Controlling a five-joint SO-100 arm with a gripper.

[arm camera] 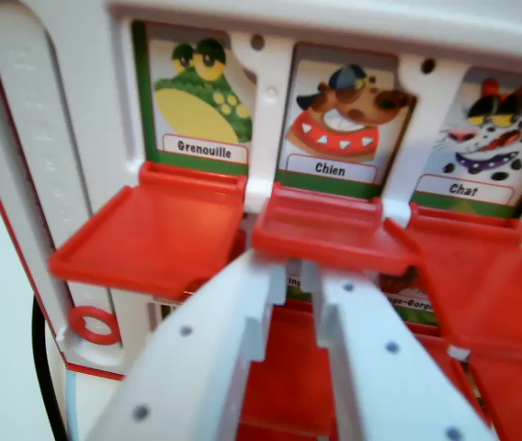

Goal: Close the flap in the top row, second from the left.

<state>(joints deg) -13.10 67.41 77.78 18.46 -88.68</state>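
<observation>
A white game board (40, 156) fills the wrist view, with red flaps hinged under picture cards. Three cards show: a frog "Grenouille" (201, 96), a dog "Chien" (344, 115) and a cat "Chat" (486, 133). All three flaps lie folded down toward me: the frog's flap (151, 234), the dog's flap (330, 230) and the cat's flap (491, 276). My white gripper (294, 274) comes up from the bottom, its tips right under the front edge of the dog's flap. That flap looks slightly more raised than its neighbours. The jaws stand a narrow gap apart, holding nothing.
More red flaps of a lower row (289, 377) lie beneath my fingers, partly hidden by them. A red ring (93, 324) marks the board's left post. A black cable (42, 377) runs down the pale table at the lower left.
</observation>
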